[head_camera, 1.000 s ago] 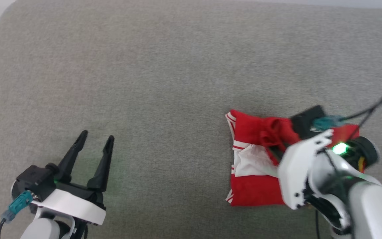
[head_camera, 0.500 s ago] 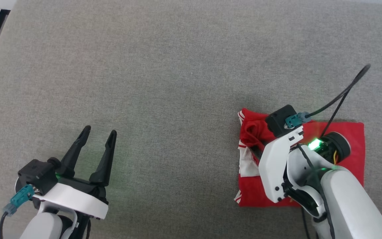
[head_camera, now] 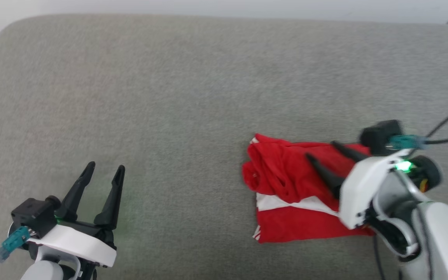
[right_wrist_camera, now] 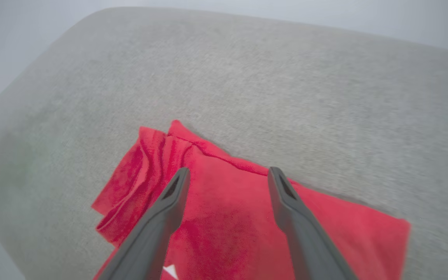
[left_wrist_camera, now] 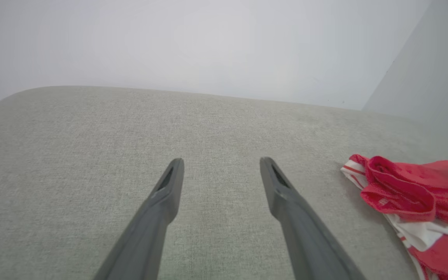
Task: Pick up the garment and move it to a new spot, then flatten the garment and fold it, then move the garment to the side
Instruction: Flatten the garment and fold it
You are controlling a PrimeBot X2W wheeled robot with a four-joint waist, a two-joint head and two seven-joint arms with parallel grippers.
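Guessing it's the folding step: shirt (head_camera: 286,194) lies folded, right tool (head_camera: 320,149) splayed empty over it, left tool (head_camera: 105,167) open too, next retreat.

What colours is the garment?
The garment is red with a white band, clearest in the head view.

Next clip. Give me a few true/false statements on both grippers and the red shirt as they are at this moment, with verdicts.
1. The right gripper is shut on the garment. False: its fingers are spread apart over the cloth and grip nothing.
2. The left gripper is open over the bare grey cushion, apart from the garment. True.
3. The garment lies spread out flat, sleeves extended. False: it is folded into a compact bundle, rumpled along its left edge.
4. A white band shows across the garment. True.
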